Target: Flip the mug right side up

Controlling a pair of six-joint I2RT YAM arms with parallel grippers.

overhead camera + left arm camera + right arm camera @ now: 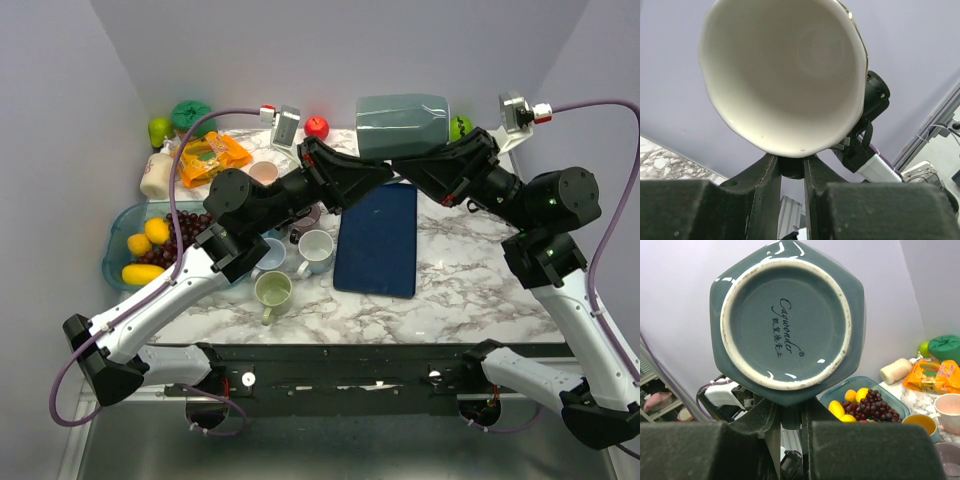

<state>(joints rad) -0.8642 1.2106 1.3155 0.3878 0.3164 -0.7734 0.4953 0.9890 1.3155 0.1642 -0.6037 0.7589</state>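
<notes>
Mug (pixel 403 125): grey-blue, held in the air on its side over the far half of the bench (pixel 470 280), where the two arms meet. Its white inside faces the left wrist camera. Its ringed base, printed with script, faces the right one.
Left jaws: almost closed, still closing around a dark part of the mug just under its rim.
Right jaws: almost closed, clamped on a part of the mug just under its base.
Green cup (pixel 272 290): upright, near left of the bench, handle toward the near edge.
White cup (pixel 316 248): upright, just beyond the green cup and just left of the mat.
Blue cup (pixel 268 255): beside the white cup, partly hidden by the left arm.
Mat (pixel 378 238): navy, lying flat mid-bench, below the mug.
Tub (pixel 110 235): clear teal, at the left edge, holding yellow fruit and dark grapes.
Pink cup (pixel 264 172): upright, beyond the left arm.
Packet (pixel 212 155): orange, far left.
Bottle (pixel 157 172): cream, just left of the packet, by the wall.
Apple (pixel 316 127): red, at the back wall.
</notes>
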